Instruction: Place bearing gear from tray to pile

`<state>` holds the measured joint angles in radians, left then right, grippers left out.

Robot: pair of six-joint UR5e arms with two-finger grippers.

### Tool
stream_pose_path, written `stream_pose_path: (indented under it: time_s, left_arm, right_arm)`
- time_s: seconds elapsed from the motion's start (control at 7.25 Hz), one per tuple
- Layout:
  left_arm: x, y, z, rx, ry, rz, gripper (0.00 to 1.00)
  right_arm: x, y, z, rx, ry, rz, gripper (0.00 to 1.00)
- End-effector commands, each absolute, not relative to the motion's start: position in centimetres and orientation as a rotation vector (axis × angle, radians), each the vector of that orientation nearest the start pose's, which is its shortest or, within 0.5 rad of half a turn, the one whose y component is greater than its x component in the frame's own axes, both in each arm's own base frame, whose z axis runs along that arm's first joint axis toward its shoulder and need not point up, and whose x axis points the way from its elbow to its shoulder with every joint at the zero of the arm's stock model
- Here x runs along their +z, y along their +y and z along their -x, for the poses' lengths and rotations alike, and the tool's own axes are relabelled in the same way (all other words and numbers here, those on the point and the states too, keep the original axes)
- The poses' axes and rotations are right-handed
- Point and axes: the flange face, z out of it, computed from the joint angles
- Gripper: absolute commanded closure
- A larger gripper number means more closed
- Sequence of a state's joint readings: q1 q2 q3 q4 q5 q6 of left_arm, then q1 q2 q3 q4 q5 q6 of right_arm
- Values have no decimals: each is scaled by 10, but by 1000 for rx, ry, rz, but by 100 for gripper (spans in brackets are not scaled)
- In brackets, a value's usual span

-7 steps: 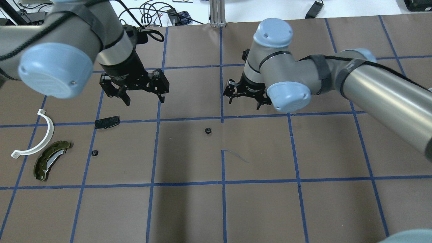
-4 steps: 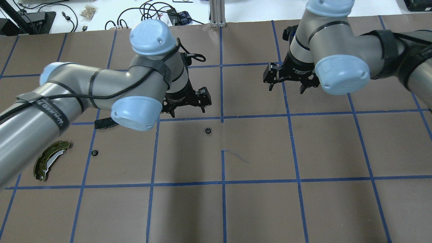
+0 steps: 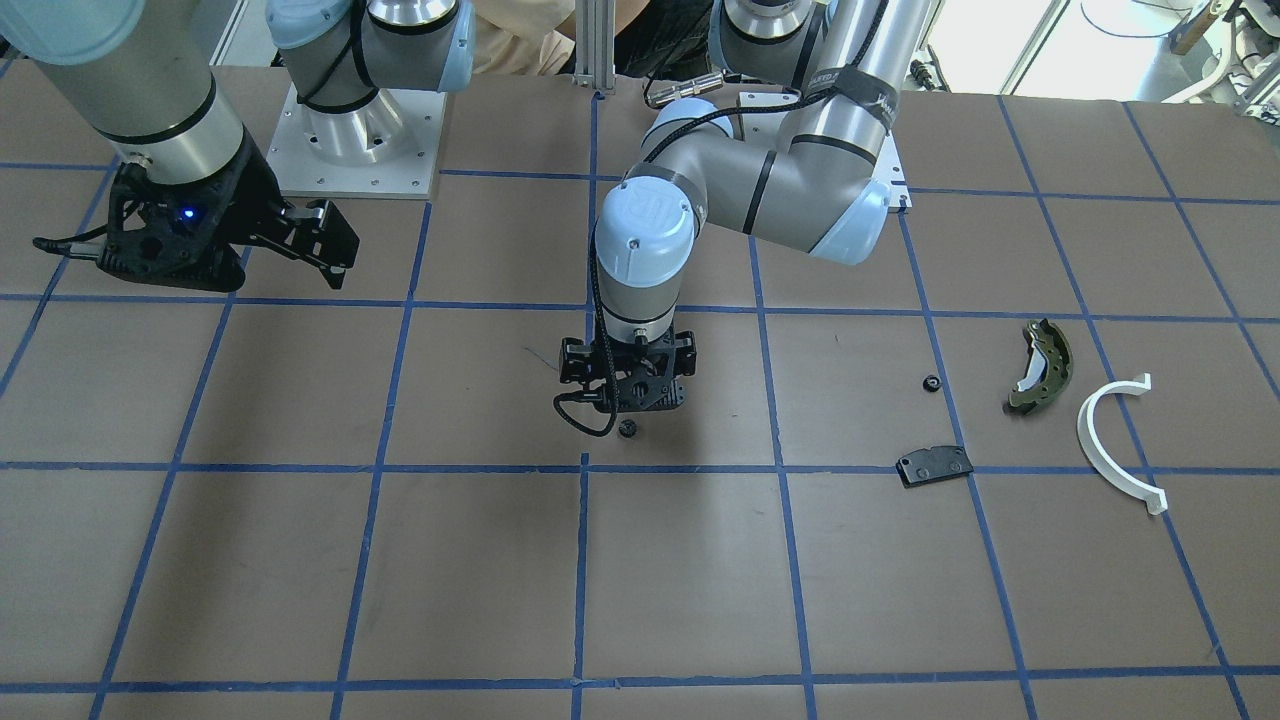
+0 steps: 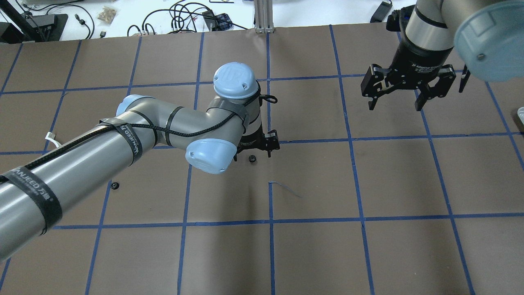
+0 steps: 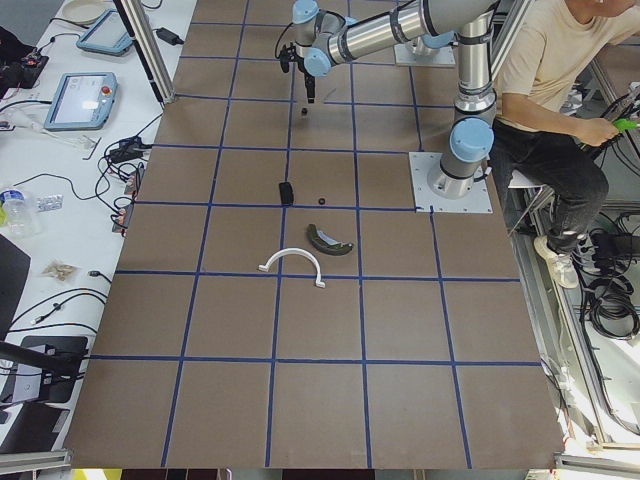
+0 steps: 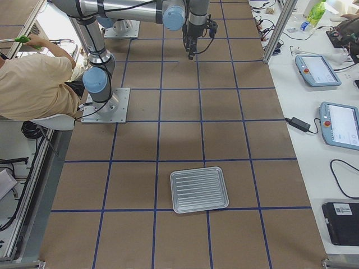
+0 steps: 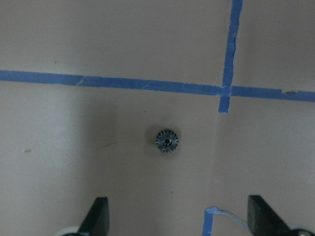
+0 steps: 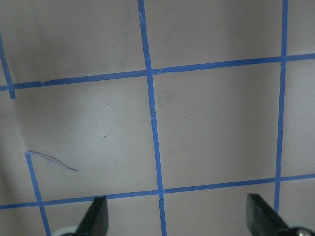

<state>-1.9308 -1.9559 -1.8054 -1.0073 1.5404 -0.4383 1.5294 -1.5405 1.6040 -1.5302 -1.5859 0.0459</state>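
A small black bearing gear lies on the brown table near its middle; it also shows in the front view and the left wrist view. My left gripper hangs open just above it, its fingers set wide apart with the gear ahead between them. The pile lies apart on my left: an olive brake shoe, a white half-ring and a black pad. A second small gear lies beside it. My right gripper is open and empty, raised at the back right.
A silver ribbed tray sits far out on my right, seen only in the exterior right view. Blue tape lines grid the table. My left arm hides most of the pile in the overhead view. An operator sits behind the robot base.
My left arm has swung right from beside the pile and lowered over the middle gear. My right arm has withdrawn from the middle to the back right and risen. Both grippers stay open.
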Motion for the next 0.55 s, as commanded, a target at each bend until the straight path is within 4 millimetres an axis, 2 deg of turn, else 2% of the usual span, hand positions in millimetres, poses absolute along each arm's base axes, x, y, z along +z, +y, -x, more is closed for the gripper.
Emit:
stream_pose_path:
  time_s: [0.0, 0.14, 0.41]
  left_arm:
    - [193, -498, 334, 117, 3140, 112, 0]
    - [177, -503, 335, 113, 3139, 112, 0]
    - [169, -509, 333, 80, 3151, 71, 0]
  right_arm:
    - [459, -494, -113, 179, 3143, -125, 0]
    - [460, -494, -112, 172, 3154, -119, 0]
    - [455, -493, -112, 184, 3154, -124, 0]
